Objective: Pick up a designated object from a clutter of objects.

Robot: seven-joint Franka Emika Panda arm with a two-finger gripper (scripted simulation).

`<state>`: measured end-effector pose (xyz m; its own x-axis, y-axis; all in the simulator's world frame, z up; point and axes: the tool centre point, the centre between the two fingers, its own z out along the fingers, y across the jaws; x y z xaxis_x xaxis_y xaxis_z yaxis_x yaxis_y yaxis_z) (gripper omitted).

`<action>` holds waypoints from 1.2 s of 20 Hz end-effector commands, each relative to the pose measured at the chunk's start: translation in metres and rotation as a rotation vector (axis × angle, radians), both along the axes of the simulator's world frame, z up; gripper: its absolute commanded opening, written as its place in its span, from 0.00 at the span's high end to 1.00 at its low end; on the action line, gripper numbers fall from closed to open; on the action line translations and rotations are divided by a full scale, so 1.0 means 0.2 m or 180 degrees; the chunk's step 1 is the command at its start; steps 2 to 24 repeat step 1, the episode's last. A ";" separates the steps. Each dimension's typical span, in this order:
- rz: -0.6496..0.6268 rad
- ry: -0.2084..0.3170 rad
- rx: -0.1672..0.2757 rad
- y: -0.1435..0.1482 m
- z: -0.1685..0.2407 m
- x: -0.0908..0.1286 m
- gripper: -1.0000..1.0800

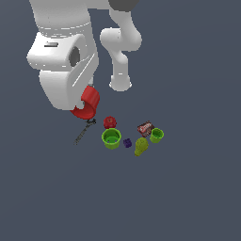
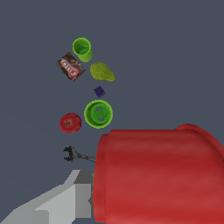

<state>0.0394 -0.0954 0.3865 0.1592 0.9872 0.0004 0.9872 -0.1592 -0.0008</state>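
The red cup (image 1: pixel 87 104) hangs tilted on its side above the ground, under the white hand at the exterior view's left. My gripper (image 1: pixel 86 99) is shut on it. In the wrist view the red cup (image 2: pixel 157 175) fills much of the picture, and one grey finger (image 2: pixel 72 194) shows beside it; the other finger is hidden behind the cup. The rest of the clutter lies on the ground below and to the exterior view's right of the held cup.
On the ground lie a dark wrench (image 1: pixel 84 132), a red round piece (image 1: pixel 110 122), a large green cup (image 1: pixel 111 138), a small purple block (image 1: pixel 127 142), a yellow-green pear shape (image 1: pixel 140 146), a brown packet (image 1: pixel 145 128) and a small green cup (image 1: pixel 156 135). The arm's base (image 1: pixel 120 82) stands behind them.
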 end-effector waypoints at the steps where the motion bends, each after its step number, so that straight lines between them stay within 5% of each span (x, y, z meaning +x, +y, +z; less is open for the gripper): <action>1: 0.0001 -0.0003 -0.0001 0.00 0.01 0.00 1.00; 24: 0.0001 -0.0003 -0.0001 0.00 0.01 0.00 1.00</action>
